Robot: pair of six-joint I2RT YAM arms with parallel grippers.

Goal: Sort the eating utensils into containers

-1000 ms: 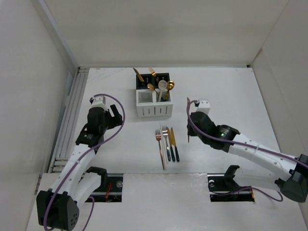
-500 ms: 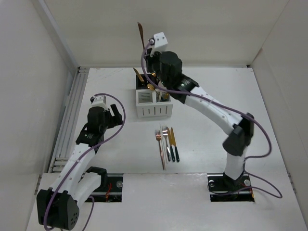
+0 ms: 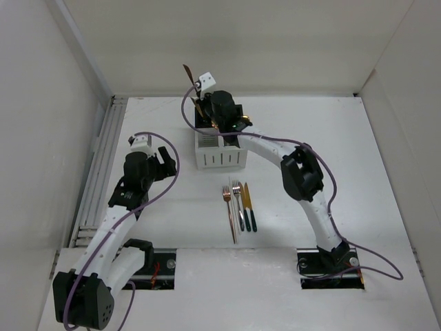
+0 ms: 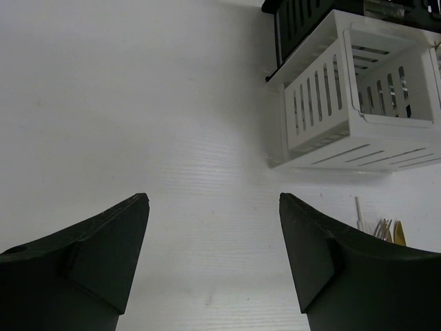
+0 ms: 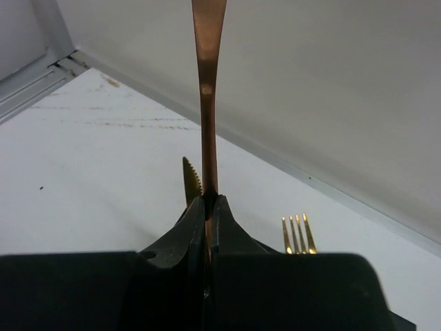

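Utensil (image 5: 209, 83): copper, probably light, stiff, slippery; best pinched mid-handle.
Right gripper (image 5: 209, 207): clamped on it.
Left gripper (image 4: 213, 255): wide, empty.

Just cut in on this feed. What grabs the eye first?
The right tool, far out over the holders, is shut on a copper utensil that points upward. A few more utensils lie side by side just on the near side of them, and the left tool hangs open off to the left.
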